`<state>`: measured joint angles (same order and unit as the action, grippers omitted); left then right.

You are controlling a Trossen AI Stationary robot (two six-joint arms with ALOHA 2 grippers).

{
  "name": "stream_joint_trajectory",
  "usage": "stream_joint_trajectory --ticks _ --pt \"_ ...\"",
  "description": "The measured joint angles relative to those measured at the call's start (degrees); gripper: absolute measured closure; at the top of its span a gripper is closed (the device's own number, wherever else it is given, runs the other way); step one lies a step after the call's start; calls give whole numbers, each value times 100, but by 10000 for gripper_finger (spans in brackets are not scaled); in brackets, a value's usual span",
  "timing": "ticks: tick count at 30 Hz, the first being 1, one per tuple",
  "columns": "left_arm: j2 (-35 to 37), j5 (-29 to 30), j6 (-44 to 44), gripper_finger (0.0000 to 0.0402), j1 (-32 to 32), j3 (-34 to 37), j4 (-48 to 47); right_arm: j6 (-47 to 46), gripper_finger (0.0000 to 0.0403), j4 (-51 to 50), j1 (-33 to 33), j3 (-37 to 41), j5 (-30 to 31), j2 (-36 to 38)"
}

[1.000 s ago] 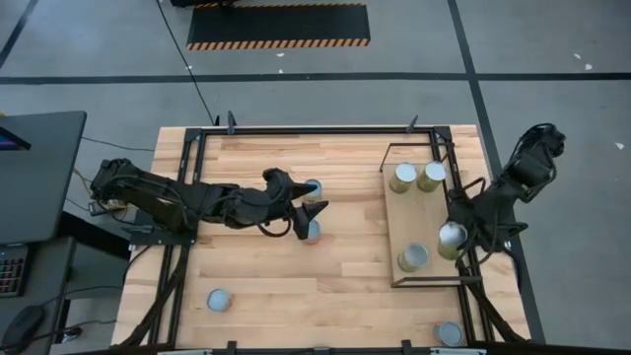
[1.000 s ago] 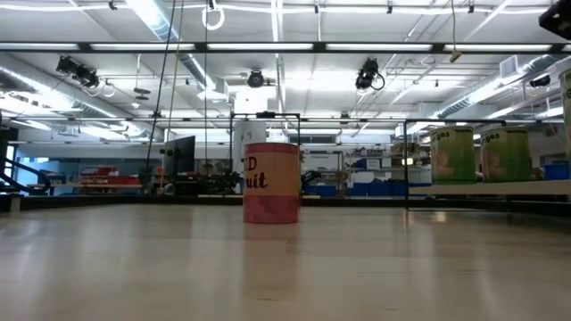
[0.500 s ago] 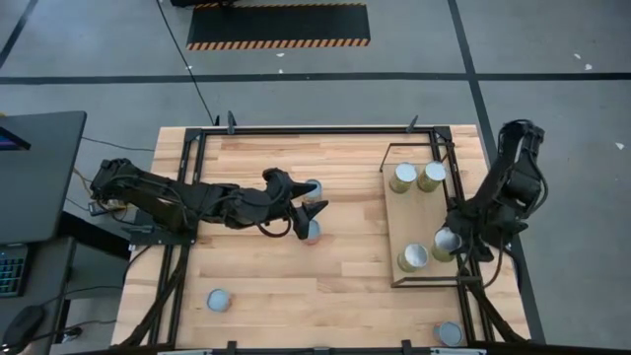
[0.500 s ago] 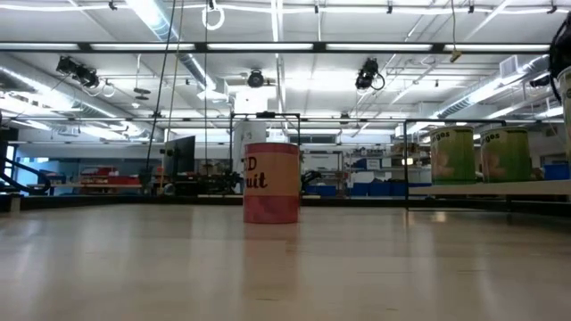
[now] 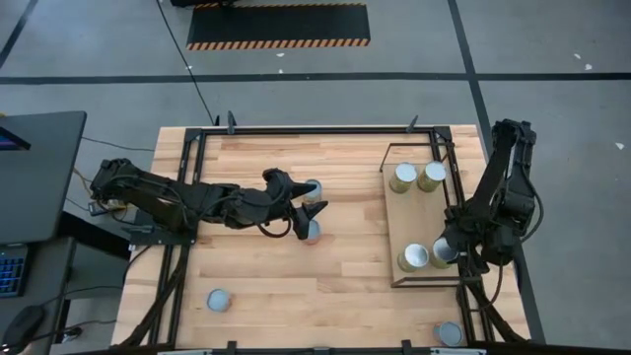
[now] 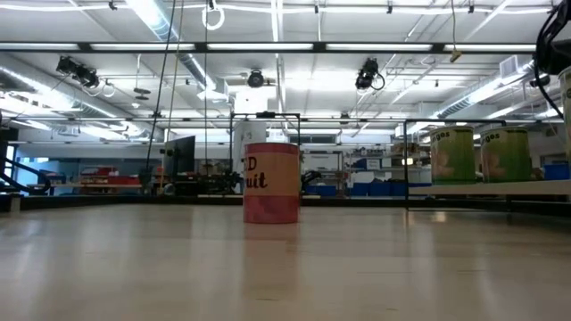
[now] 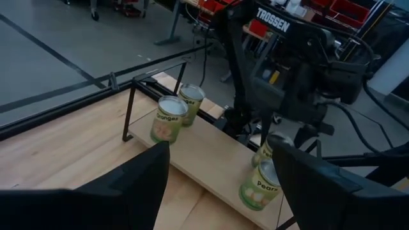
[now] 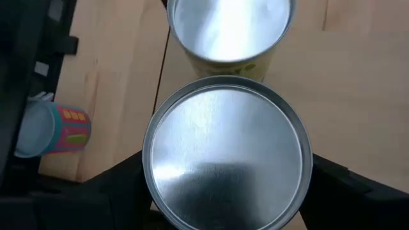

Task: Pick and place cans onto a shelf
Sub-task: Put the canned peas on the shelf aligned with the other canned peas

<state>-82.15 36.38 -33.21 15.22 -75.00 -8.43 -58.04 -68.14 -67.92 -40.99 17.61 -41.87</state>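
Right arm: folded over the right edge of the butcher-block tabletop (image 5: 256,276), wrist pointing down. The right gripper (image 5: 446,250) has its fingers spread wide on either side of a silver-topped round can (image 8: 227,155), holding it at the near right corner of the light-wood, black-framed shelf (image 5: 419,217), directly beside an olive-labelled can (image 5: 413,257) standing there. Whether the held can rests on the panel cannot be told.

Left arm: stretched high from the left edge toward the table's middle. The left gripper (image 5: 306,219) has its fingers well apart and holds nothing; it sits over a can with a reddish side (image 5: 312,233), and another silver-topped can (image 5: 313,187) stands just behind it.

Two more olive-labelled cans (image 5: 416,177) stand side by side at the shelf's far end. One loose can (image 5: 218,300) sits near the table's near left corner and another (image 5: 449,333) at its near right corner.

View differences: the right wrist view shows a pink and blue can (image 8: 54,130) below the shelf frame. The left wrist view reads the "Pears" and "oranges" labels. The low view shows a pink can (image 6: 270,182) mid-table, and only a sliver of the right arm.
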Motion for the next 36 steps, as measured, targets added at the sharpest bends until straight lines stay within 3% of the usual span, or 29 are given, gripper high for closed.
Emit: stream_joint_trajectory --ticks 19,36 --pt "0 2 286 118 0 0 4 -332 52 68 -36 2 -322 -248" --pt "0 2 425 118 0 0 4 168 54 -376 599 -396 -1061 -377"
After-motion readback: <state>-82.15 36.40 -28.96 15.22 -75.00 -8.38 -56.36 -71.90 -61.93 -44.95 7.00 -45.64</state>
